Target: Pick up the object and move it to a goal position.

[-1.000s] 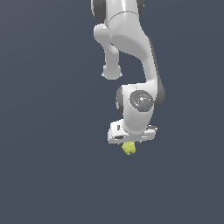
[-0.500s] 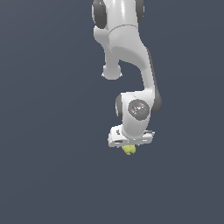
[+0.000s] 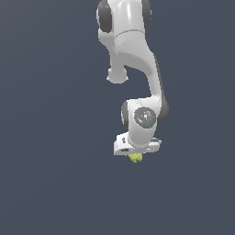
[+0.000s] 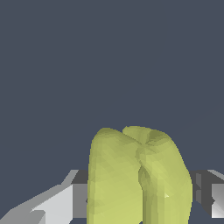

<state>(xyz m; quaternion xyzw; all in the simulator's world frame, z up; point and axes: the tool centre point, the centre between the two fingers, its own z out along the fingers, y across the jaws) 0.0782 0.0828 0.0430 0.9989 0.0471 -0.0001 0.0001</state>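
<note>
The object (image 3: 135,158) is a small lumpy yellow-green blob that sticks out just below my white gripper (image 3: 136,155) in the exterior view. In the wrist view the object (image 4: 138,175) fills the space between the two fingers (image 4: 61,203), which stand on both sides of it. The gripper is open around the object and has not lifted it. Most of the blob is hidden behind the hand in the exterior view.
The white arm (image 3: 133,50) reaches down from the top of the exterior view. Behind it there is only a flat dark blue-grey background (image 3: 46,137).
The arm has stretched down a little. The gripper has moved slightly down. The gripper has not closed.
</note>
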